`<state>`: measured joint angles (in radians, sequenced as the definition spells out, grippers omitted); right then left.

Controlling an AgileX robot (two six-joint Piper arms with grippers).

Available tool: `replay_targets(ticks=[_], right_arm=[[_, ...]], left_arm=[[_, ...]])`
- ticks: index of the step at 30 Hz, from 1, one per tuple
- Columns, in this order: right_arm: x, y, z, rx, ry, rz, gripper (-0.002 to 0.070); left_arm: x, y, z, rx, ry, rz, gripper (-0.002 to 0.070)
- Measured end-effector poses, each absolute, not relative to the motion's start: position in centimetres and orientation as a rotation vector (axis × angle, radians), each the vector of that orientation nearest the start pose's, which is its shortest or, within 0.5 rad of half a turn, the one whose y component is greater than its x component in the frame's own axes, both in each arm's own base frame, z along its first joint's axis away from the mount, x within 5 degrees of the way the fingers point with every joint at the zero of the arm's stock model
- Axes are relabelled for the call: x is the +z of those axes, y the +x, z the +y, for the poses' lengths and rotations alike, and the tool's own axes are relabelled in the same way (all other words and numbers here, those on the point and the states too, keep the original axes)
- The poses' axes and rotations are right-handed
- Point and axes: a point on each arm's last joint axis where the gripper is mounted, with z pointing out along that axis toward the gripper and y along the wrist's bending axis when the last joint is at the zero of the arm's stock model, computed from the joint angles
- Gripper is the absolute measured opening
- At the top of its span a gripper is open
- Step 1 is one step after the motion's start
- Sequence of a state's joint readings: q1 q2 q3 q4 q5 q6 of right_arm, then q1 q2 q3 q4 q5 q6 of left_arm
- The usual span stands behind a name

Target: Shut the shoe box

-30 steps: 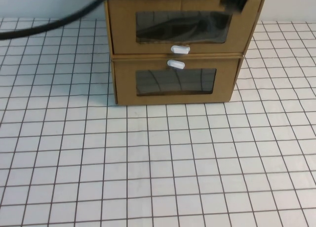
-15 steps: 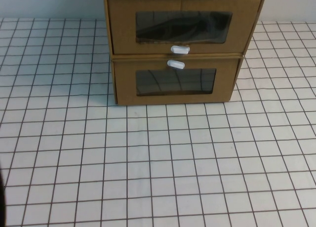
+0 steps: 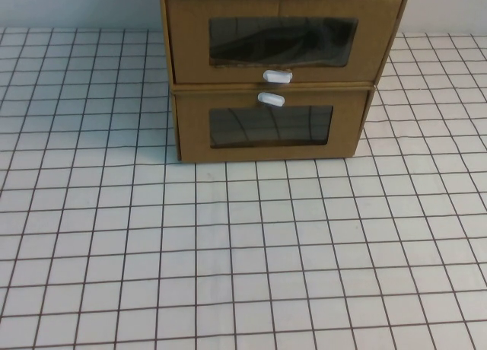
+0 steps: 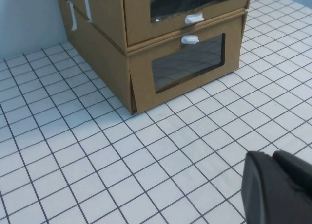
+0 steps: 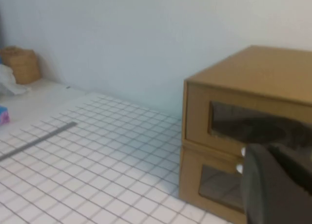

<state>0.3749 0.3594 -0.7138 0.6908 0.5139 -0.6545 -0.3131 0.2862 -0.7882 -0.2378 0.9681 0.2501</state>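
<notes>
The shoe box (image 3: 190, 46) is the upper of two stacked brown cardboard drawers at the back middle of the gridded table. Its white pull tab (image 3: 277, 76) sits below its clear window, and its front looks about flush with its frame. It also shows in the left wrist view (image 4: 139, 14) and the right wrist view (image 5: 229, 73). Neither gripper shows in the high view. My left gripper (image 4: 273, 158) is shut and empty, above the table in front of the boxes. My right gripper (image 5: 268, 148) is shut and empty, off to one side of the boxes.
The twin drawer (image 3: 194, 125) lies under the shoe box, its tab (image 3: 271, 100) above its window. In the right wrist view a woven basket (image 5: 19, 63), white cloth (image 5: 9, 80) and a grey strip (image 5: 39, 139) lie far off. A pale wall stands behind.
A black cable and a dark arm part that crossed the top of the high view one second ago have left it. The boxes have not moved.
</notes>
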Motion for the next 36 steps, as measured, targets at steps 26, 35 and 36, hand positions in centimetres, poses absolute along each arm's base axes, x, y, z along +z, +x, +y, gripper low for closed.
replay_targets(ticks=[26, 35, 36], right_arm=[[27.0, 2.5, 3.0, 0.413, -0.494, 1.457, -0.0014], [26.6, 2.4, 3.3, 0.43, -0.533, 1.495, -0.0014], [26.5, 2.3, 3.3, 0.431, -0.537, 1.498, -0.0014]], left_arm=[[29.9, 4.8, -2.5, -0.249, 0.437, 1.773, -0.0005], [29.8, 4.9, -2.5, -0.249, 0.436, 1.773, -0.0005], [29.7, 4.9, -2.5, -0.249, 0.436, 1.773, -0.0005]])
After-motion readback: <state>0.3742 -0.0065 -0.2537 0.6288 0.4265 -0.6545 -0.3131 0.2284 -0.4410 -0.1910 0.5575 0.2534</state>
